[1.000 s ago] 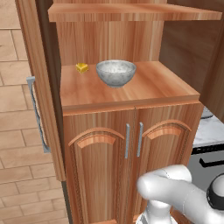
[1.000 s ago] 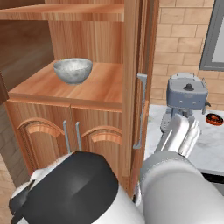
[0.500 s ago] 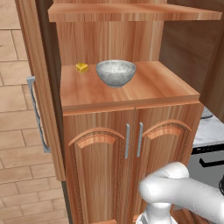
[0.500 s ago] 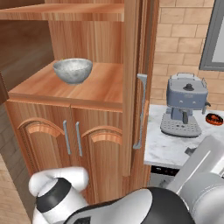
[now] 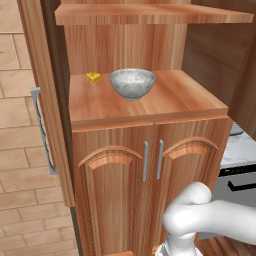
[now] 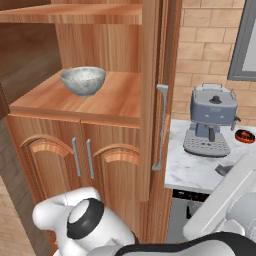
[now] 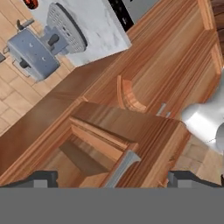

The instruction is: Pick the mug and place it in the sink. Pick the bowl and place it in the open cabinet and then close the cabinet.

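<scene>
One yellow block (image 5: 93, 77) sits beside the bowl (image 5: 132, 83).

Arm (image 6: 90, 225): smooth rounded white shell w/ dark grey round joint cap; small dark fingertips (image 7: 39, 178) on gripper (image 7: 113, 179).

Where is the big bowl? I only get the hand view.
Observer: The bowl sits upright on the open shelf of the cabinet, above the two arched doors.
Operator: Is anything next to it?
Observer: A small yellow thing lies beside it, not touching it.
Operator: Is the cabinet's left door shut?
Observer: No, the left door stands open, swung out toward the brick wall.
</scene>
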